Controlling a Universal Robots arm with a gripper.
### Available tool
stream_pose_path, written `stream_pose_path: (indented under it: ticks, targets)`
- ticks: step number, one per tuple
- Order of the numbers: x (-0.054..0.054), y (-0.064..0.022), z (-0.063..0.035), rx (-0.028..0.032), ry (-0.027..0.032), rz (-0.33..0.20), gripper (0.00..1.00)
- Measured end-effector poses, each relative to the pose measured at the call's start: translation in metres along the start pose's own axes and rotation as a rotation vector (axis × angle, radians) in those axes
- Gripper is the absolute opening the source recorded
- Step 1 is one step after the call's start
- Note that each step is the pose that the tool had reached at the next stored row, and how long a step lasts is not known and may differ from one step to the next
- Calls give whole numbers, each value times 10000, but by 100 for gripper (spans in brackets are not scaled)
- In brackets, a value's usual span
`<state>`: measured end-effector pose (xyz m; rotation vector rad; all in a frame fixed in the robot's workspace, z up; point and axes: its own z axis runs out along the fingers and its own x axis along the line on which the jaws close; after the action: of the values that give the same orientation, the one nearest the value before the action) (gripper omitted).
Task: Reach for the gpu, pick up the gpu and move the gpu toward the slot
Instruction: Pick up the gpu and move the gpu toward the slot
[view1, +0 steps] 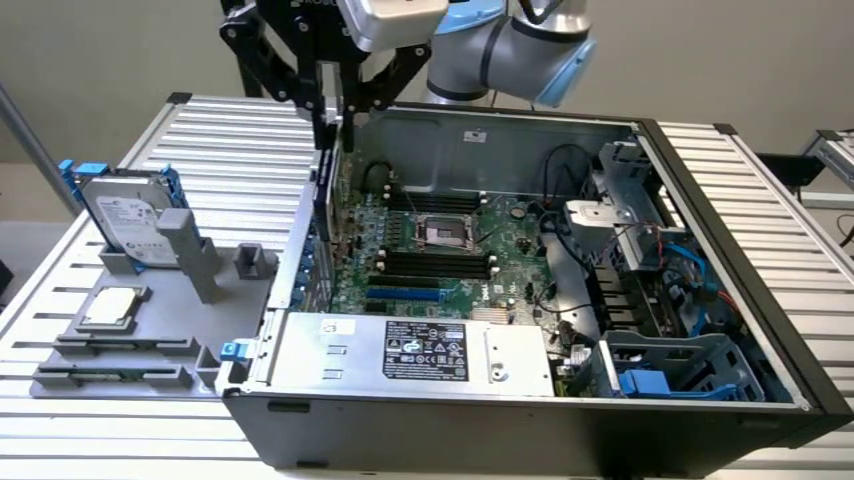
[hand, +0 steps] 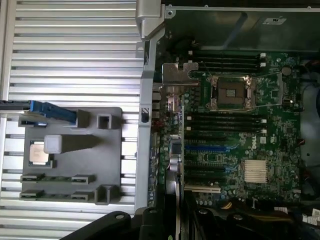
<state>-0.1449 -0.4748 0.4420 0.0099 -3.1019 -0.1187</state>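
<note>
My gripper (view1: 334, 122) hangs above the left rear wall of the open computer case (view1: 534, 425), shut on the gpu. In the exterior view the gpu (view1: 328, 135) is a thin dark blade between the black fingers. In the wrist view the gpu (hand: 177, 150) runs edge-on from the fingers (hand: 150, 222) to its metal end bracket (hand: 175, 77). It is held over the motherboard's left edge, beside the expansion slots. The blue slot (view1: 404, 295) (hand: 205, 148) lies on the green motherboard (view1: 454, 250), below and to the right of the card.
A grey fixture (view1: 147, 350) on the slatted table at the exterior view's left holds a silver hard drive with blue rails (view1: 127, 215), a square silver chip (view1: 110, 305) and memory sticks (view1: 114, 375). Inside the case are a power supply (view1: 414, 350), cables and a drive cage (view1: 667, 370).
</note>
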Motion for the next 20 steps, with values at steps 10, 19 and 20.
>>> stream_pose_path:
  ticks: [10, 19, 20]
  targets:
    - [-457, 60, 98, -9, 24, 3, 26]
    - [-876, 200, 257, -9, 24, 2, 26]
    - [-922, 217, 275, -8, 24, 2, 26]
